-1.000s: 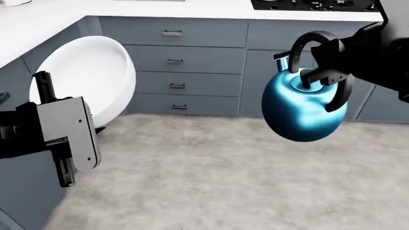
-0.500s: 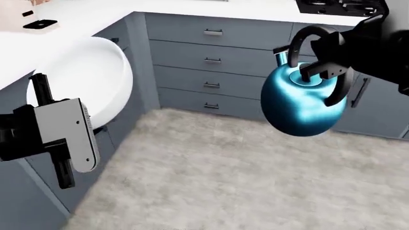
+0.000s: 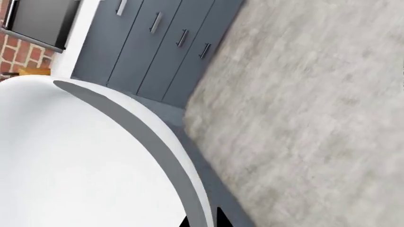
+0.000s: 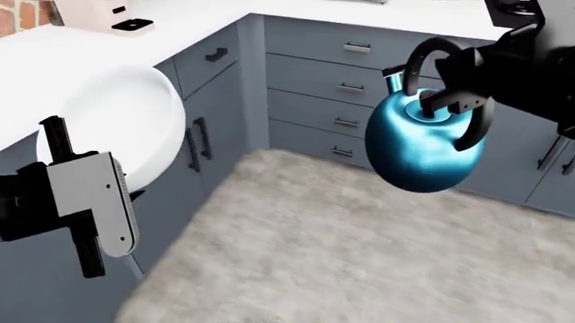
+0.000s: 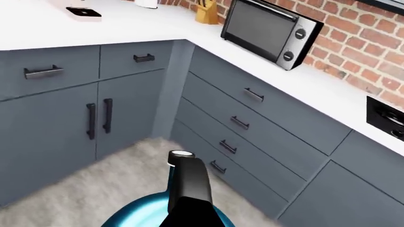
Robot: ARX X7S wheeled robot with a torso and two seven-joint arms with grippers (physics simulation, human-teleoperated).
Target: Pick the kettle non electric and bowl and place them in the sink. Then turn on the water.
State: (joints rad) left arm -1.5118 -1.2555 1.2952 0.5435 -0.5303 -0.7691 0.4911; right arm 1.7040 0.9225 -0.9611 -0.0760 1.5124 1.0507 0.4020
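Your right gripper [image 4: 449,101] is pinched on the black arched handle of the kettle non electric [image 4: 421,149], which hangs just below the fingers, clear of the grey floor [image 4: 341,256] and in front of the grey drawers [image 4: 346,87]. Your left gripper [image 4: 77,202] carries the bowl [image 4: 117,128], its white body rising tilted above and beyond the fingers; from these views you cannot tell how the fingers stand on its rim. A toaster oven [image 5: 268,30] sits on the white counter [image 5: 328,94].

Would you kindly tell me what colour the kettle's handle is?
Black: the kettle has a black arched handle over its glossy teal-blue body, seen best in the head view.
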